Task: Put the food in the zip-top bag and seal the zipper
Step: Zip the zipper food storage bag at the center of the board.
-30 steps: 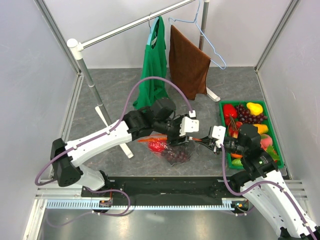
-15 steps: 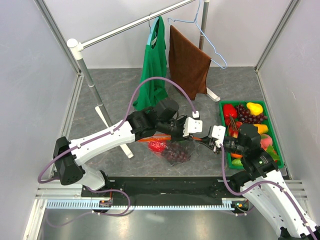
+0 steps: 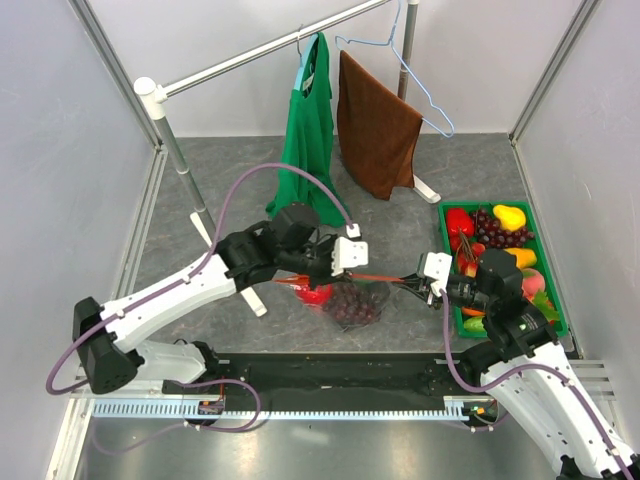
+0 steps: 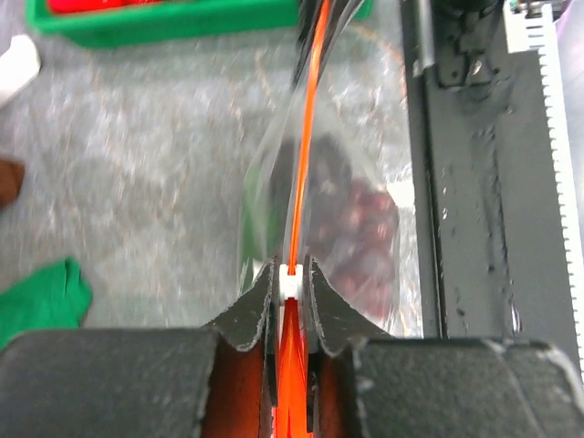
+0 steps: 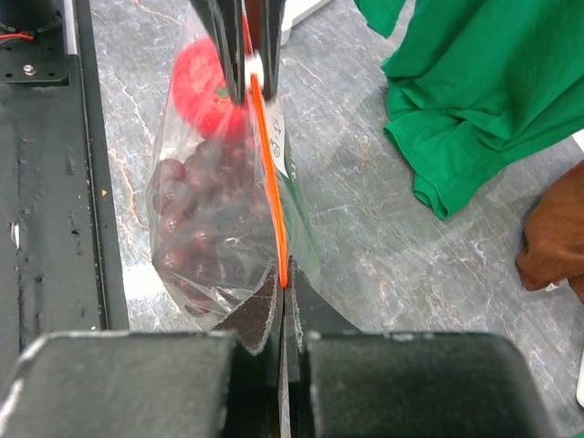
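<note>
The clear zip-top bag point(image 3: 352, 300) hangs between both grippers, holding dark purple grapes point(image 3: 352, 306) and a red apple point(image 3: 316, 293). Its orange-red zipper point(image 3: 382, 278) is stretched taut. My left gripper point(image 3: 340, 272) is shut on the zipper's small whitish tab point(image 4: 291, 281). In the left wrist view the zipper point(image 4: 306, 137) runs straight away from that gripper point(image 4: 292, 278). My right gripper point(image 3: 408, 280) is shut on the zipper's right end. In the right wrist view the zipper point(image 5: 267, 155) runs from this gripper point(image 5: 285, 283), past the grapes point(image 5: 196, 219) and apple point(image 5: 205, 87).
A green tray point(image 3: 490, 204) with several more toy fruits stands at the right. A clothes rack point(image 3: 175, 150) behind holds a green garment point(image 3: 308, 140), a brown cloth point(image 3: 375, 125) and a blue hanger point(image 3: 420, 90). A black rail point(image 3: 330, 375) runs along the near edge.
My left gripper has slid left along the zipper with the tab, away from the right gripper. The right gripper has held its end still. The bag has kept about the same shape.
</note>
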### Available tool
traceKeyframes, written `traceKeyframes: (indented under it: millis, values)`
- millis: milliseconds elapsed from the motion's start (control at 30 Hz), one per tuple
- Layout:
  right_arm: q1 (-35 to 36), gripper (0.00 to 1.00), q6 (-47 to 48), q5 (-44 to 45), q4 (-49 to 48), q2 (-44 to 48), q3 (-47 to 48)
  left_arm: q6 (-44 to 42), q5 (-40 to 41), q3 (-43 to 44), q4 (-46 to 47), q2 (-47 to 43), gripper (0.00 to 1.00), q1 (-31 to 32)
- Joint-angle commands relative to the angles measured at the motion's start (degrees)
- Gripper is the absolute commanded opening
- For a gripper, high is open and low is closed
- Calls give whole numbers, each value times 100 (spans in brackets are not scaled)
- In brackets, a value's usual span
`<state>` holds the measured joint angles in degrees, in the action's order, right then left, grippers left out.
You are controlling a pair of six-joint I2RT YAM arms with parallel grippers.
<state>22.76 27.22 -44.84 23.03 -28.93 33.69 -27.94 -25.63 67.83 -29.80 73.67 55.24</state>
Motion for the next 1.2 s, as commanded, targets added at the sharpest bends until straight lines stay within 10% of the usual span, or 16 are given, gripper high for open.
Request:
traceKeyframes:
  millis: [0, 867, 1167]
  values:
    - [-18, 0, 99, 195, 26, 115, 225, -97, 400, -252, -737, -545, 11, -451]
    - [-18, 0, 213, 388, 343, 177, 287, -1793, 2176, -1431, -2610, -2322, 12, -1525]
    - [-18, 0, 292, 292, 343, 98, 348, -915, 130, 150, -2575, -1568, 56, -1508]
